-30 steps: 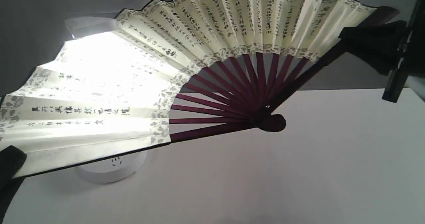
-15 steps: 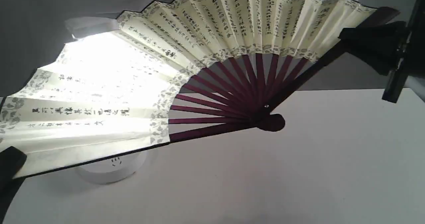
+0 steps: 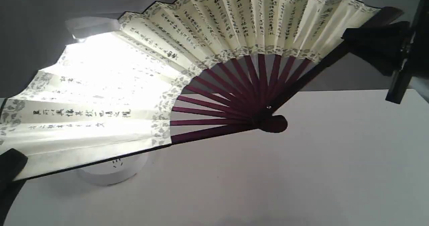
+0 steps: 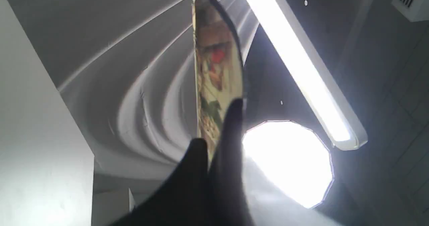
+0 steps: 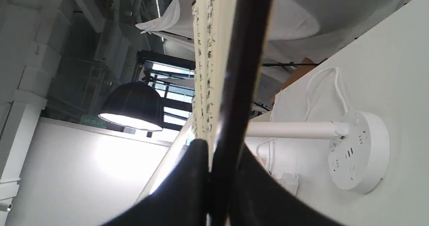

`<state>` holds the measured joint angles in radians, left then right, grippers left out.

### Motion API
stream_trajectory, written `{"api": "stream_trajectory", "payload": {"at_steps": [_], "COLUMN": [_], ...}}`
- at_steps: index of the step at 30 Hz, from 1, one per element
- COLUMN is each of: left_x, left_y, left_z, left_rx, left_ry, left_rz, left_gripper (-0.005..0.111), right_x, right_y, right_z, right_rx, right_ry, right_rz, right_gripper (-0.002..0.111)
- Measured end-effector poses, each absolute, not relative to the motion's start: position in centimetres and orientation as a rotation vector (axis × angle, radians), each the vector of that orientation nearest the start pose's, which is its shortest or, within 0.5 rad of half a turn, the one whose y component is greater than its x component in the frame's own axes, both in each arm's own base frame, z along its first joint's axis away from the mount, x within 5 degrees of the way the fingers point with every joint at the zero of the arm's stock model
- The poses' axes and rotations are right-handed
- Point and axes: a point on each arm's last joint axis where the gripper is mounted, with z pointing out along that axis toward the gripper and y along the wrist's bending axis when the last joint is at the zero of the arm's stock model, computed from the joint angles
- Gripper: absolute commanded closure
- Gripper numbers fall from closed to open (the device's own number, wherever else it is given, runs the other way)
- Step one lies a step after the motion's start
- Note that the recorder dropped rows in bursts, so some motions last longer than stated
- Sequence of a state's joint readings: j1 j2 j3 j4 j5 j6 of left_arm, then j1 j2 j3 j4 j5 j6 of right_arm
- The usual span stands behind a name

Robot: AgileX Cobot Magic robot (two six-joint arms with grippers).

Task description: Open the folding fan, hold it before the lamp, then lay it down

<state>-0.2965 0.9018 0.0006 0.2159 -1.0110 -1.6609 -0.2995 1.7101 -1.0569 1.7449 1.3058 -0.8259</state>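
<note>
Our left gripper (image 4: 218,120) and right gripper (image 5: 223,145) each clench a blackish outer guard of the cream pleated paper fan (image 3: 234,28), held spread wide above the white table (image 3: 335,159). Behind the half on our left arm's side, the white desk lamp (image 3: 100,175) glows through the leaf.

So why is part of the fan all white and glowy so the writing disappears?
Exterior view: the lit lamp behind the folding fan shines through its paper, washing out the writing on the left. Left wrist view: the lamp and a round light glare white.
</note>
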Motion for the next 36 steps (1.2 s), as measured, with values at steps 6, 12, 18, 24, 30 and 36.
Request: {"api": "stream_trajectory", "payload": {"at_steps": [6, 12, 18, 24, 30, 36], "left_x": [12.1, 12.1, 12.2, 12.4, 13.1, 13.2], "left_y": [-5.4, -5.4, -5.3, -5.3, -5.4, -5.5], "left_z": [21.4, 21.4, 21.2, 21.0, 21.5, 21.5], "left_rx": [-0.823, -0.830, -0.843, -0.877, -0.888, -0.883], "left_ry": [1.427, 1.429, 1.438, 1.479, 1.503, 1.520], "left_rz": [-1.600, -1.598, -1.589, -1.552, -1.512, -1.500], "left_gripper": [0.107, 0.107, 0.107, 0.107, 0.107, 0.107], "right_x": [34.0, 33.9, 33.9, 33.9, 34.0, 34.1], "right_y": [-1.4, -1.4, -1.4, -1.4, -1.5, -1.6], "right_z": [28.0, 27.8, 27.7, 27.3, 27.2, 26.9], "right_rx": [0.352, 0.353, 0.356, 0.363, 0.392, 0.407], "right_ry": [1.863, 1.889, 1.904, 1.949, 1.963, 1.983], "right_rz": [1.708, 1.695, 1.690, 1.654, 1.640, 1.611], "right_gripper": [0.108, 0.108, 0.108, 0.108, 0.108, 0.108]}}
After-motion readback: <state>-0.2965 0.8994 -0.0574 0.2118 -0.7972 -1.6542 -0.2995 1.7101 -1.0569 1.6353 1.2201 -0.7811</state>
